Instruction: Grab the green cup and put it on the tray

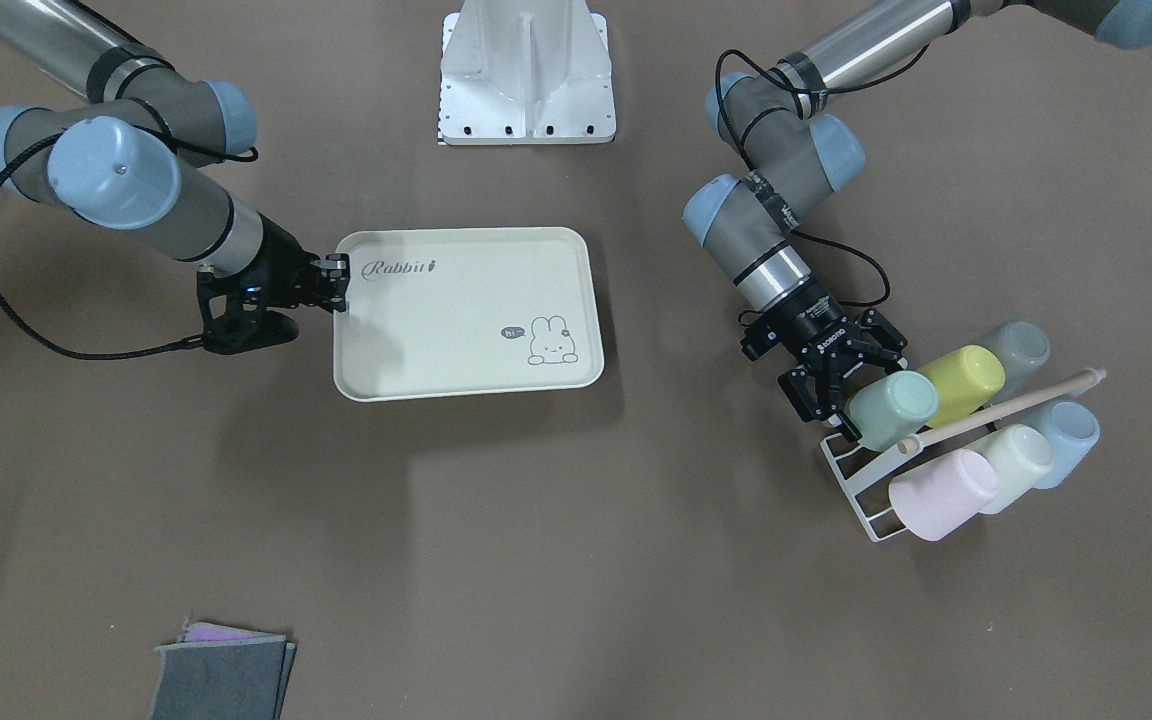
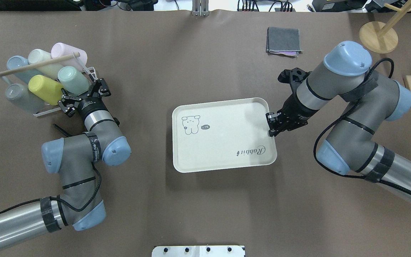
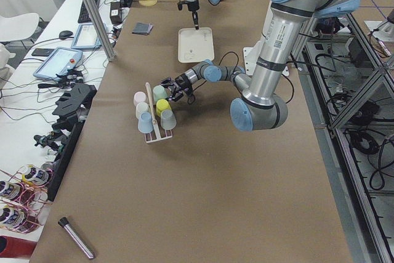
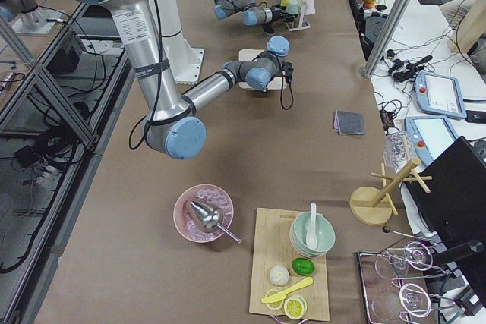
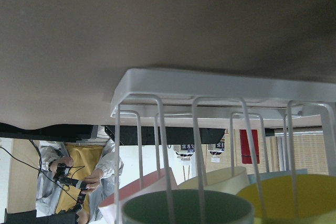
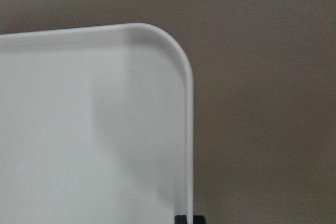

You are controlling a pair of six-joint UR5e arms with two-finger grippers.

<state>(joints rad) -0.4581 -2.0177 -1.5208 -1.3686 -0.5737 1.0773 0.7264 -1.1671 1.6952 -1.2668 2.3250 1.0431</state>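
Left pincer (image 1: 839, 392) is sitting spread wide at the mouth of the green cup (image 1: 894, 408), which is lying tilted on the wire rack (image 1: 861, 490), touching a yellow-green cup (image 1: 961, 383). It's looking light, stiff, matte plastic, so I'm favouring a grip across the rim wall. Well apart, the right pincer (image 1: 339, 285) is pinching narrow on the smooth cream tray (image 1: 436, 330), held up above the brown surface (image 1: 576, 550).

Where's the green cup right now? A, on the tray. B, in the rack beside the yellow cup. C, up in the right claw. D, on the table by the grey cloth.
B: the green cup lies in the rack beside the yellow cup, the open left claw at its end, while the right claw pinches the tray rim.
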